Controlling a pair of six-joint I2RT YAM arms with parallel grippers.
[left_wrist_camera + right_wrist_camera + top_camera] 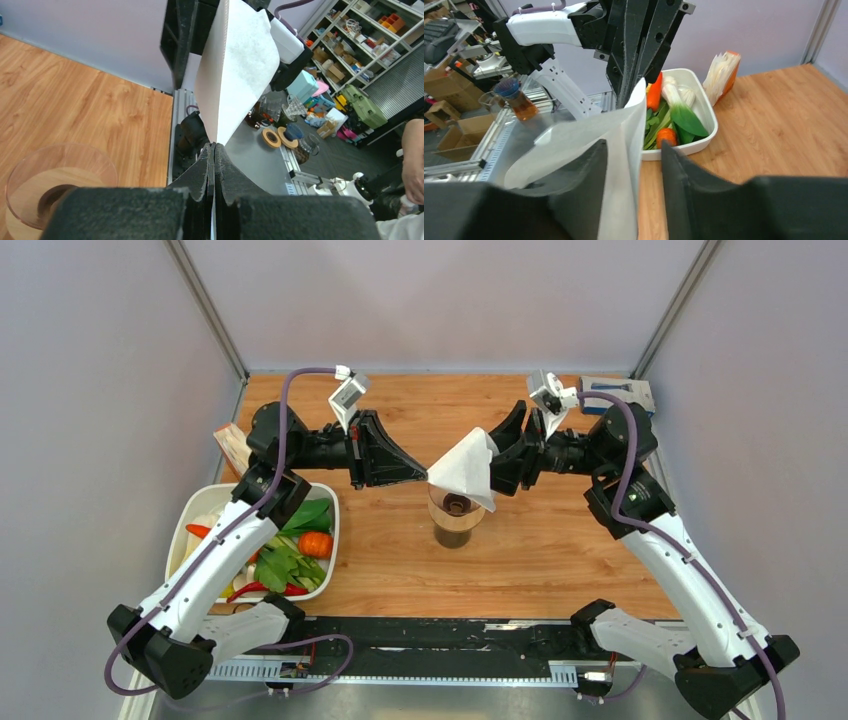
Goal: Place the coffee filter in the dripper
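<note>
Top external view: the coffee filter [466,468] is suspended just above the dripper [456,510], its tip pinched by the closed left gripper [426,476]. The right gripper [498,468] is parted around its far edge. Held at one point, the filter may be crumpled on the dripper's rim.

The table [560,560] is wood: warm orange-brown, clear grain, a smooth satin sheen. The filter [468,468] is thin white paper, matt, faintly fibrous and slightly see-through. The left gripper [212,150] and right gripper [633,150] are black plastic, matt and grainy, rough at the edges. The dripper [95,167] is clear and glossy, on a tan wood-look ring. The arm shells — the left arm [215,560], for one — are smooth white plastic with a slight gloss. The dish [190,510] by the left edge is glossy white. Along the near edge runs a ribbed bare-metal rail [420,670].
</note>
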